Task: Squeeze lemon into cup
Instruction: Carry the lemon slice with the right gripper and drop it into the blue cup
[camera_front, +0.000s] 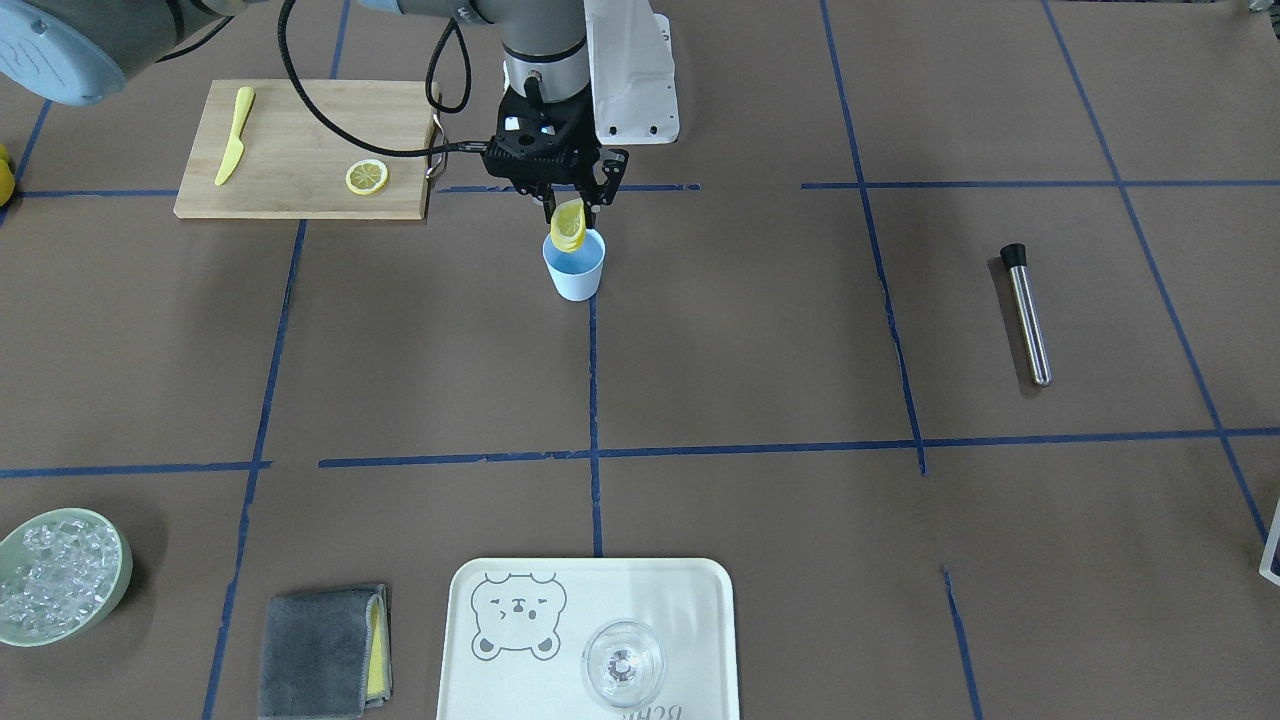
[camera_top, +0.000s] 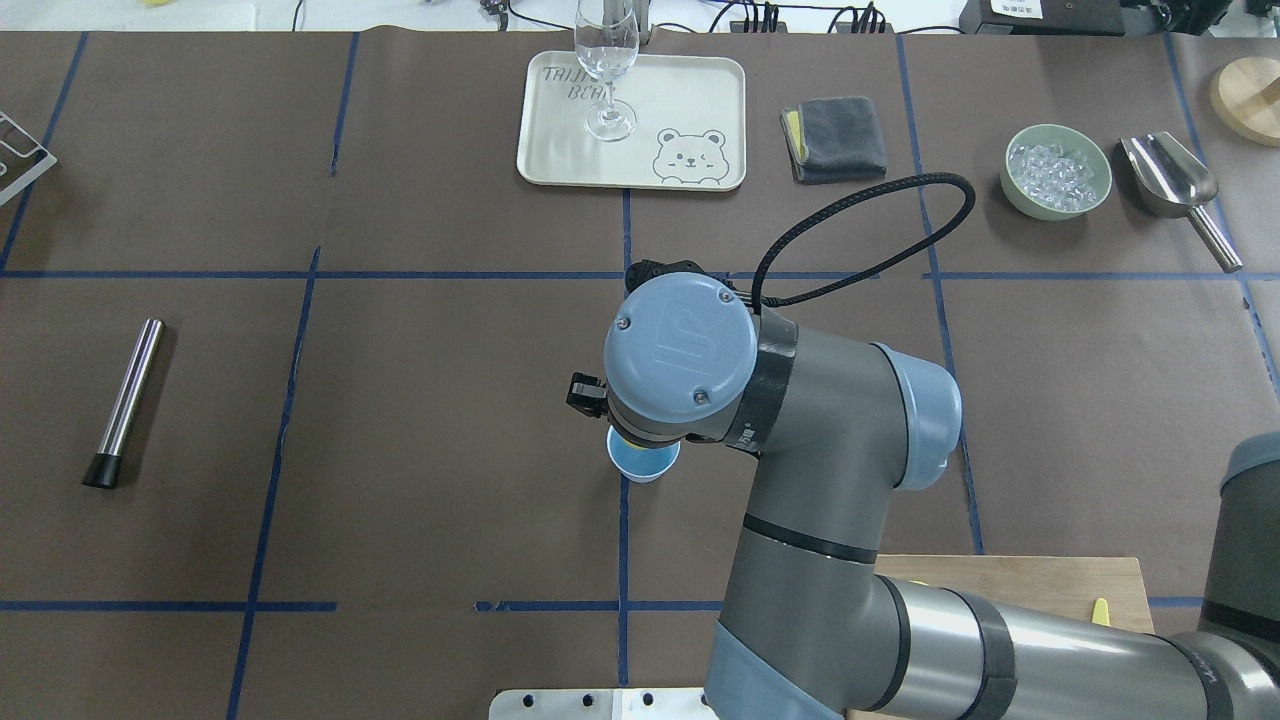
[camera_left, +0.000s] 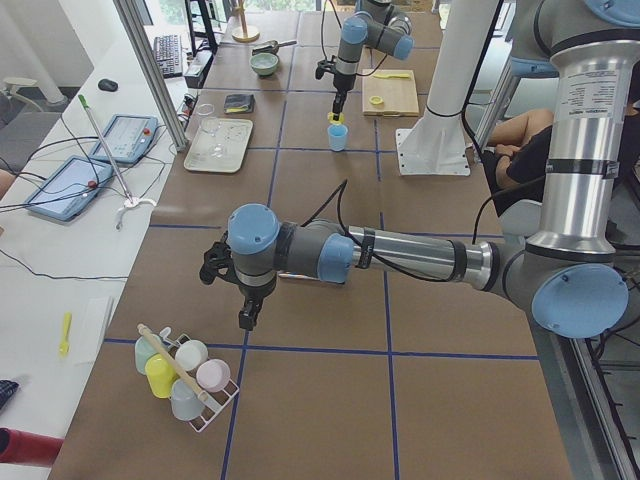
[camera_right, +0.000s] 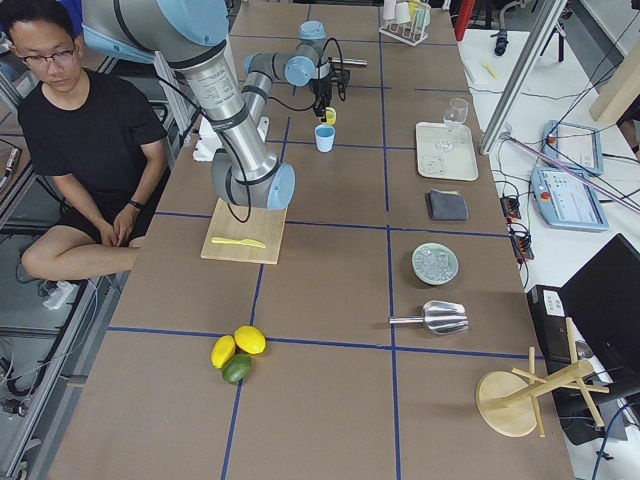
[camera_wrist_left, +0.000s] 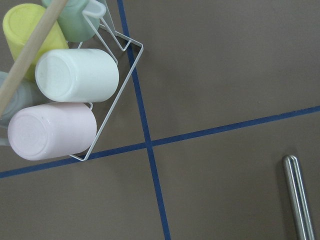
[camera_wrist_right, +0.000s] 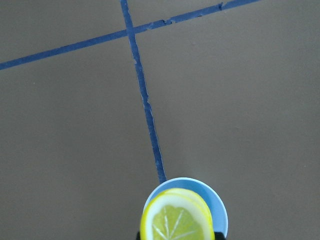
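1. the lemon slice (camera_front: 568, 228) was held pinched in the right gripper (camera_front: 574, 208), just over the mouth of the blue cup (camera_front: 575, 275).
2. whether the left gripper (camera_left: 246, 318) was wide or narrow could not be told.

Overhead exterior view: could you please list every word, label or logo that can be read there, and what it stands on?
"TRI…" above "BEA…": printed on the cream rectangular tray with a bear drawing; the remaining letters are hidden behind the clear stemmed wine glass.
"UR": raised logo on the blue-grey round cap of the right arm's wrist joint.
Nothing else in this view is legible.
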